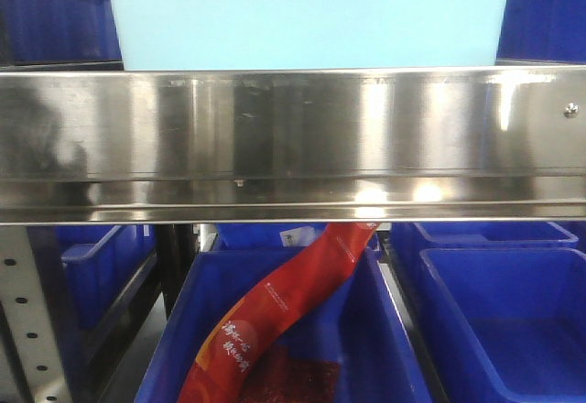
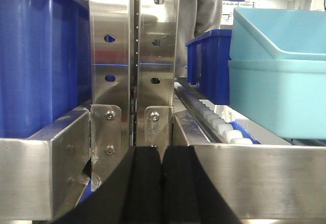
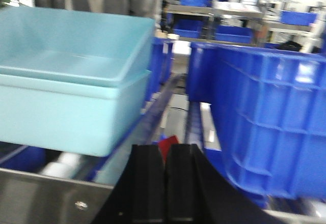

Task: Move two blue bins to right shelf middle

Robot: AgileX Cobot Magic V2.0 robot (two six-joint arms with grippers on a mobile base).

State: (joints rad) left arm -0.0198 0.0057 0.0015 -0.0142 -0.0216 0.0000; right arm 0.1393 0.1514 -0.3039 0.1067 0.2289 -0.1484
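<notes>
**A:** Status on the two blue bins (image 3: 66, 76)?

**B:** Nested, one inside the other, sitting on the right shelf (image 1: 293, 133) on the roller level just behind the front rail. From the front view the stack is centred-left above the rail. Dark blue bin (image 3: 265, 117) to its right, another dark blue bin (image 2: 209, 63) further back on the same level.

**A:** Grippers?

**B:** Left gripper (image 2: 162, 183) is fully closed, pads together, nothing between them. It's low, at rail height, in front of the perforated upright (image 2: 133, 56), with the stack off to its right. Right gripper (image 3: 165, 183) likewise closed and empty, pointing into the gap between the stack and the dark bin. Neither touches the bins.

**A:** So placed already?

**B:** My read is yes, if this level is the middle one. I can't confirm that from these views; I only see one lower level with dark bins and a red packet (image 1: 275, 321).

**A:** What's the step then?

**B:** Back both arms straight out, I'd say. Keep the fingers closed so they stay slim, pull level, no lift until clear of the rail. On the right, watch the dark bin wall. On the left, watch the upright bracket.

**A:** Risk?

**B:** Rollers. Any nudge could send the stack rolling. The right wrist view is blurred, so I'd go slow.
</notes>
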